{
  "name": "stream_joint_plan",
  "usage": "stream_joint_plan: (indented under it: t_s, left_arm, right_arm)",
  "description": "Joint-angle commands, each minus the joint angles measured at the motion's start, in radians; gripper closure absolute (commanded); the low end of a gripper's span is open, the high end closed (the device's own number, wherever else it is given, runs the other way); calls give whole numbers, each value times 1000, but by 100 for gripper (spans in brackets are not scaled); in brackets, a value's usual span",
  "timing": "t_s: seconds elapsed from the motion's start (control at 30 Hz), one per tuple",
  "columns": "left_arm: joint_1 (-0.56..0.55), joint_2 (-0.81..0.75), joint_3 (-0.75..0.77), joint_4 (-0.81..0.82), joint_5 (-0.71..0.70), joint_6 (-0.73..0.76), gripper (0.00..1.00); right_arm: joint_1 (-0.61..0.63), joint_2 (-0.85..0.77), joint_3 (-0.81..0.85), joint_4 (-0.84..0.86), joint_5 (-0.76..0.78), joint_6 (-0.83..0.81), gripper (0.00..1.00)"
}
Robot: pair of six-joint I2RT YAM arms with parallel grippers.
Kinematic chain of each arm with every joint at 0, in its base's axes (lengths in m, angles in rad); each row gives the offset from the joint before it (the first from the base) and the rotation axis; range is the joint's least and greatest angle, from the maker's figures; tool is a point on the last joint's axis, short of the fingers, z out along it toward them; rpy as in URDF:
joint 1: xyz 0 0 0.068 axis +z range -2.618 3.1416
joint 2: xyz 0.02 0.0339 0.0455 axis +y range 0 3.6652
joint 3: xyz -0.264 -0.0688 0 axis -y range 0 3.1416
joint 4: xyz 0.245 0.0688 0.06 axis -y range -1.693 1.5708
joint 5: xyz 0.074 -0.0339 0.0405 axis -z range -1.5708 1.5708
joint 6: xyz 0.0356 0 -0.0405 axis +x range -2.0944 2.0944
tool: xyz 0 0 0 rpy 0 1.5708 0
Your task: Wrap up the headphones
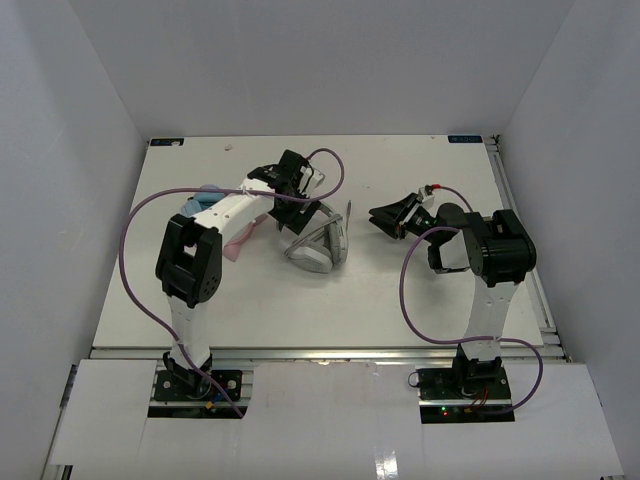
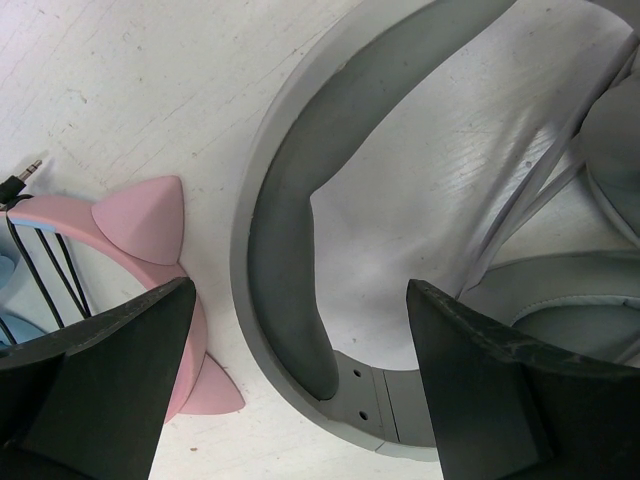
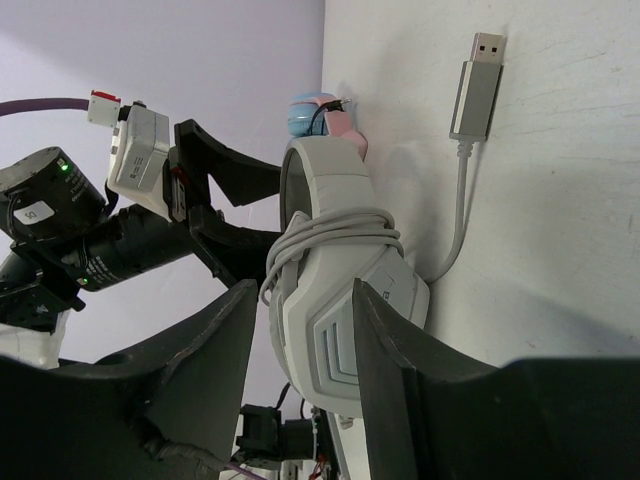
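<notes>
The left jaws stood open, the right part shut; I judged the right gripper point(image 3: 306, 292) should pinch the loose plug point(image 3: 478, 85) while the left gripper point(image 2: 300, 295) steadied the headphones point(image 1: 318, 248).

No legible txt, nos. or logos.

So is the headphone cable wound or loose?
Mostly wound: several loops of cable circle the headphones; a short tail with the USB plug lies free on the table.
</notes>
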State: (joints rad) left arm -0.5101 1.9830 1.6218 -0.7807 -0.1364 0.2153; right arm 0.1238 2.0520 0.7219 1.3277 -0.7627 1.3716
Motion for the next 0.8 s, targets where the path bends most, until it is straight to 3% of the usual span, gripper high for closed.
stream_joint_plan:
  t_s: [0.0, 0.5, 0.6, 0.77]
  left_arm:
    - [4, -75, 29, 29, 29, -16, 2]
    - [5, -241, 28, 145, 146, -131, 2]
    - [5, -293, 23, 152, 201, -185, 2]
    - [5, -417, -68, 230, 288, -292, 2]
  right_arm:
    - [-6, -55, 4, 1, 14, -65, 51]
    - [7, -252, 39, -417, 78, -339, 51]
    - [35, -330, 73, -590, 129, -448, 51]
    - [105, -504, 189, -1029, 266, -666, 49]
